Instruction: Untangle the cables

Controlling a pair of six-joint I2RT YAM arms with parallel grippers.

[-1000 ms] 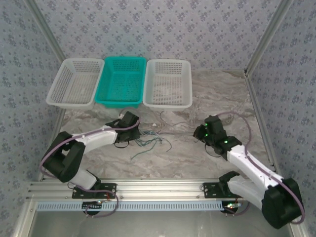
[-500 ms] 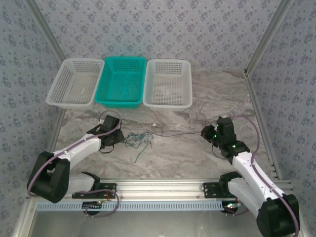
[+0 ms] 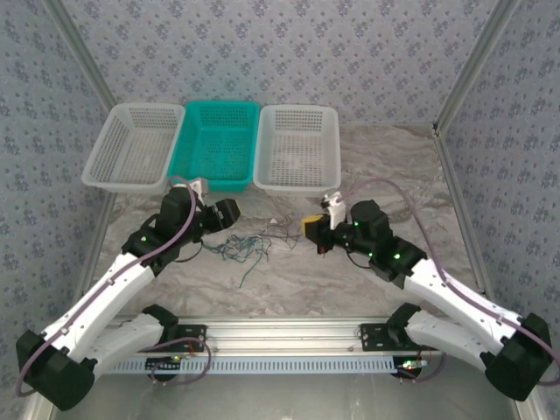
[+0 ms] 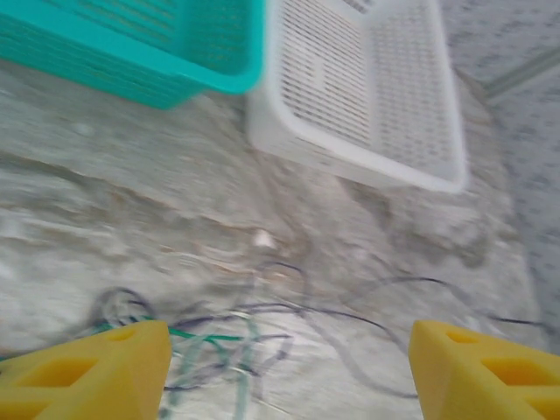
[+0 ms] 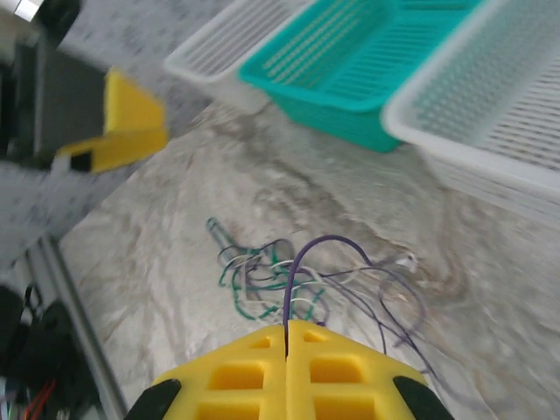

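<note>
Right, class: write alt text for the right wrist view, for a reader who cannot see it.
The right gripper, yellow-fingered, is shut on a thin violet cable that arches up towards a tangle of green, white and dark cables on the marble table. A teal basket and a white basket sit beyond.

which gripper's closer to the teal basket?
Left. The left gripper sits just in front of the teal basket's near-right corner; the right gripper is farther right, in front of the right white basket.

Teal-green, dark and purplish cables (image 5: 280, 284) are showing ahead of the yellow right gripper (image 5: 286, 334). Beyond, a teal basket (image 5: 367, 61) is sitting between white baskets (image 5: 490, 114).
</note>
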